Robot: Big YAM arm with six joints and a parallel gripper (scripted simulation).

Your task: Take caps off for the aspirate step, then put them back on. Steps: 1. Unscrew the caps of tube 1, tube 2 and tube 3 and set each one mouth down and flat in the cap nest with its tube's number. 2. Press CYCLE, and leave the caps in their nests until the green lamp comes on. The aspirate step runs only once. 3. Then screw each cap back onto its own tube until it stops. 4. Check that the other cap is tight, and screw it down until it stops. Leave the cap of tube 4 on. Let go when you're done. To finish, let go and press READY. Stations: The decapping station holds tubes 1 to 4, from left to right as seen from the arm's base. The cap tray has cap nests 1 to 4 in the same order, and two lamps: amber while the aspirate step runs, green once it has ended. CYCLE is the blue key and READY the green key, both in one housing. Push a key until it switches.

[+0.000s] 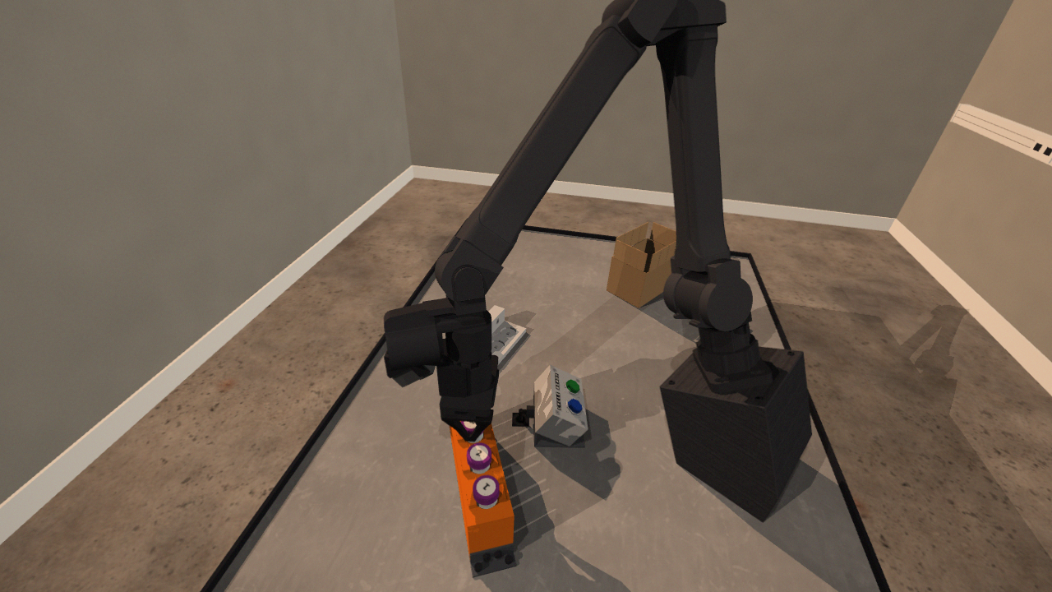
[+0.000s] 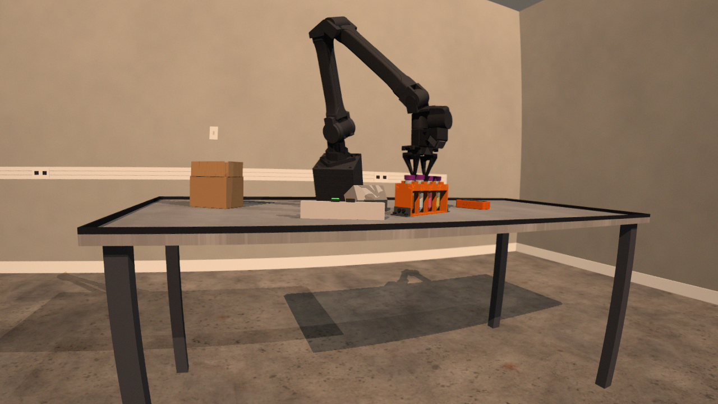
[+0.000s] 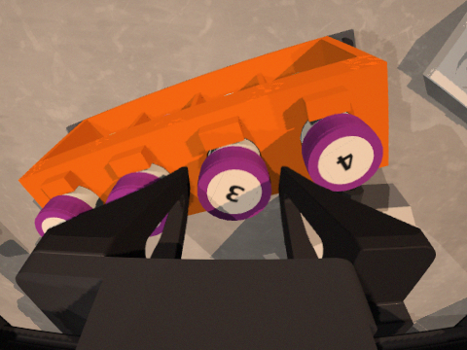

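The black parallel gripper [image 1: 468, 434] [image 2: 420, 174] [image 3: 233, 177] points down over the bright orange decapping station [image 1: 489, 531] [image 2: 401, 196] [image 3: 253, 119], its fingers parted about halfway. They stand on either side of the round purple cap with a white top marked 3 [image 1: 469, 425] [image 2: 420, 177] [image 3: 234, 184], and the wrist view shows a gap on each side, so the gripper has hold of nothing. That cap sits on its tube in the station.

The matching purple cap marked 1 [image 1: 485, 488] [image 3: 54, 219], purple cap marked 2 [image 1: 479, 455] [image 3: 132, 187] and purple cap marked 4 [image 2: 410, 177] [image 3: 342, 153] are also on their tubes, all in one row. How tightly any of the four is screwed down cannot be told.

The pale rectangular cap tray [image 1: 519, 339] [image 2: 342, 210] [image 3: 445, 89] lies near the end of the station that holds tube 4. On it the small green lamp [image 2: 335, 198] glows, while the lamp beside it [image 2: 350, 200] is dark.

Between the station and the dark block-shaped arm base [image 1: 721, 441] [image 2: 328, 183], the light grey sloped housing [image 1: 556, 423] [image 2: 368, 193] carries the round blue key [image 1: 574, 405] and the round green key [image 1: 572, 386]. The gripper is apart from both keys. An open brown cardboard box [image 1: 634, 283] [image 2: 215, 191] stands farther off on the grey table [image 1: 610, 529] [image 2: 552, 208].
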